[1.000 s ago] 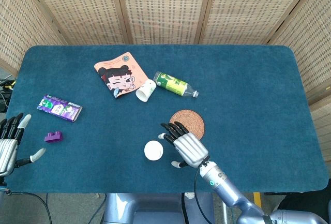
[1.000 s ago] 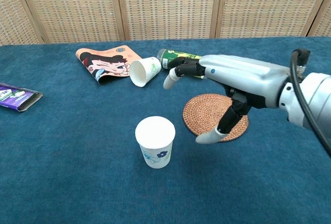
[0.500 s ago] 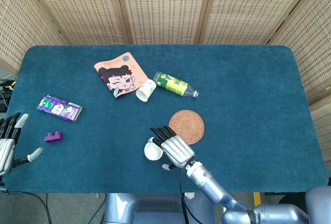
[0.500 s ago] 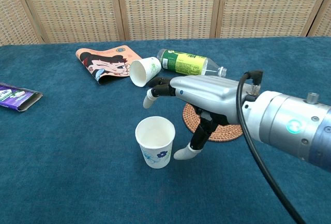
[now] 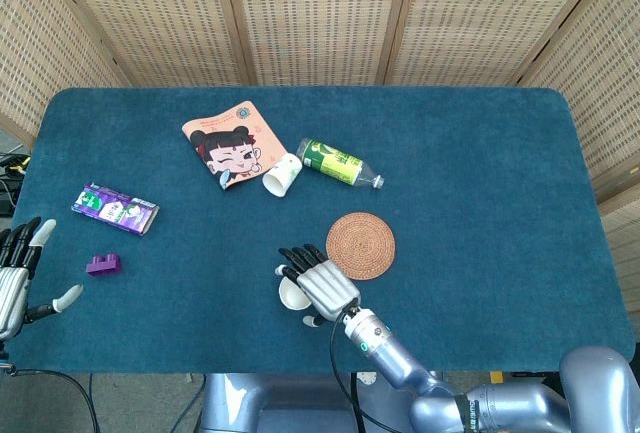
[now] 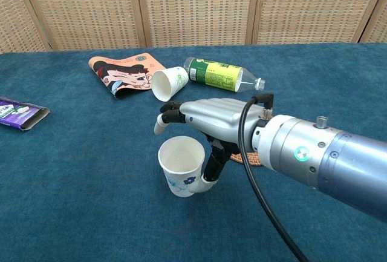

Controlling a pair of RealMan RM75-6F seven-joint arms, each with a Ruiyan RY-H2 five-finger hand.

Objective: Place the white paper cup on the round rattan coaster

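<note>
Your right hand's fingers (image 6: 172, 112) are spread over the cup (image 6: 181, 166), with the thumb down beside its wall, perhaps touching near the base; they are not closed on it, so count that hand (image 6: 208, 117) as released, holding nothing. The cup stands upright on the desk (image 5: 480, 153), near the front edge and just left of the coaster (image 5: 361, 245). In the head view your hand hides only part of it, and most of the opening shows.

By my reading you are at the reach, and nothing is done yet. The grasp, the lift, the short carry to the right and the set-down are all left.

The coaster lies bare and close by, with open cloth around it toward the right. A second cup (image 5: 281, 175) on its side, a bottle (image 5: 339, 163) and a printed packet (image 5: 229, 143) lie well behind it, clear of the path. The front edge of the desk is near the cup, so pull nothing toward yourself.

Your left hand (image 5: 18, 273) rests far off at the left edge, fingers apart and empty, near a purple block (image 5: 102, 264) and a wrapped pack (image 5: 116, 207).
</note>
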